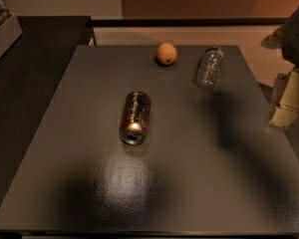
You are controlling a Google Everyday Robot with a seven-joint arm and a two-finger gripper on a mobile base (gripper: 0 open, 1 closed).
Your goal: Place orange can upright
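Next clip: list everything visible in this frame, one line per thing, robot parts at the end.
orange can: one, coppery orange-brown with dark print, lying on its side near the middle of the table, silver top towards the camera.
orange fruit: one, orange, near the table's far edge.
plastic bottle: one, clear, on the far right part of the table, to the right of the fruit.
table: one, dark grey, fills most of the view.
side counter: one, black, left of the table.
hand: one, cream and dark, at the right edge of the view, off the table's right side, well apart from the can.
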